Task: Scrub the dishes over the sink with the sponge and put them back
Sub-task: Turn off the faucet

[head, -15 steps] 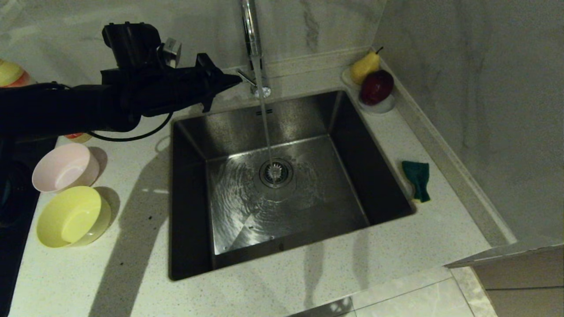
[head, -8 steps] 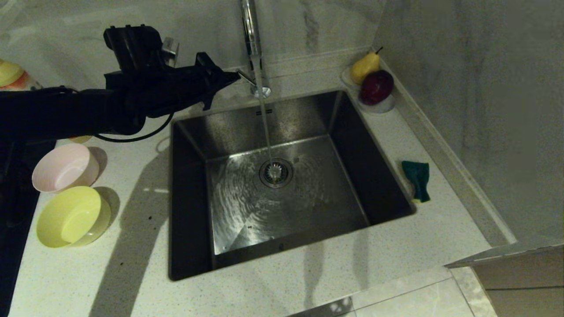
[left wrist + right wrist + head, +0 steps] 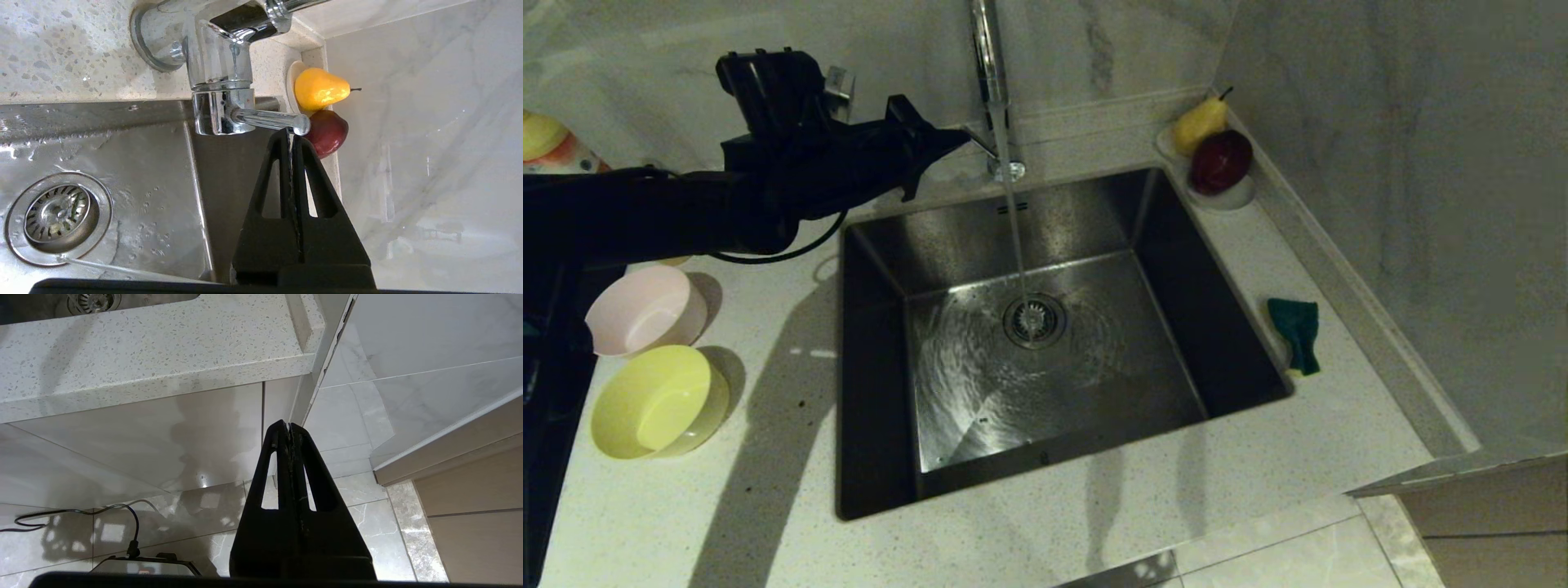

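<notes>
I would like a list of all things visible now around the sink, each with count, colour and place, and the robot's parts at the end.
sink: one, steel, centre of the counter, water running onto its drain.
faucet: one, chrome, behind the sink, its lever pointing sideways.
bowls: two in view, pink bowl and yellow bowl, on the counter left of the sink.
sponge: one, dark green with a yellow edge, on the counter right of the sink.
white dish: one, back right corner, holding a yellow pear and a red apple.
bottle: one, yellow and orange, far left, partly hidden.
left gripper: black, shut, tips at the faucet lever.
right gripper: black, shut, parked in front of the counter edge.
</notes>
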`<state>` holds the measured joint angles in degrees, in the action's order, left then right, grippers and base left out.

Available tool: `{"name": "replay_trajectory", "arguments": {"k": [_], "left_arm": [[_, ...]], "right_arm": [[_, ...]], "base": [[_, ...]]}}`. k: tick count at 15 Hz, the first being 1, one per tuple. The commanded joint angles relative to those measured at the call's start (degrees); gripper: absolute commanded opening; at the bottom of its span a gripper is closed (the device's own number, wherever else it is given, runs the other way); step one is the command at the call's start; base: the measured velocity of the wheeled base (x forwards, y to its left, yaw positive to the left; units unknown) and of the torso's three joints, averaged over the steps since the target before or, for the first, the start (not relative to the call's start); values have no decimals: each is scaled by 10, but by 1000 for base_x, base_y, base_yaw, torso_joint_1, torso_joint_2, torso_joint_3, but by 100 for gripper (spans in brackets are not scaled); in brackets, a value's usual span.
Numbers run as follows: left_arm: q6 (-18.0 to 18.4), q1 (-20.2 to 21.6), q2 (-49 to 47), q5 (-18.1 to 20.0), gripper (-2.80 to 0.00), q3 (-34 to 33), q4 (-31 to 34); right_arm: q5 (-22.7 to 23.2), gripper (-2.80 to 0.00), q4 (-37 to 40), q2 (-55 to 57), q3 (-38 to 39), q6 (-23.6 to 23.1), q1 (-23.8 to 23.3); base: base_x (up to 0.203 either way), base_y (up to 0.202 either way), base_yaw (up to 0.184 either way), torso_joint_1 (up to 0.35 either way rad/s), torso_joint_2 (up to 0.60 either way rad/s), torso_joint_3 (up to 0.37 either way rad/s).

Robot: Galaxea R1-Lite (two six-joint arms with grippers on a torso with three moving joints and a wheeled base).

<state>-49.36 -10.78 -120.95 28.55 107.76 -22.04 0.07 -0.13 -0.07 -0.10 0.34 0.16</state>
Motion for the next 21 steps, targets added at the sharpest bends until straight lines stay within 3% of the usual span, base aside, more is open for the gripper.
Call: {"name": "replay_trajectory", "arguments": {"k": [1,4,21], "left_arm": [[-2,1,-9,-1,-280,0,-3],[-2,1,-23,-1,-280,0,-43],[-2,7,-13,3,-280,0,-76]], "right_arm": [[0,-280,0,-1,0,0,0],[0,-280,0,-1,0,0,0],[0,-280,0,0,0,0,0]], "base": [[0,0,0,0,0,0],[0,0,0,0,0,0],[0,0,0,0,0,0]]}}
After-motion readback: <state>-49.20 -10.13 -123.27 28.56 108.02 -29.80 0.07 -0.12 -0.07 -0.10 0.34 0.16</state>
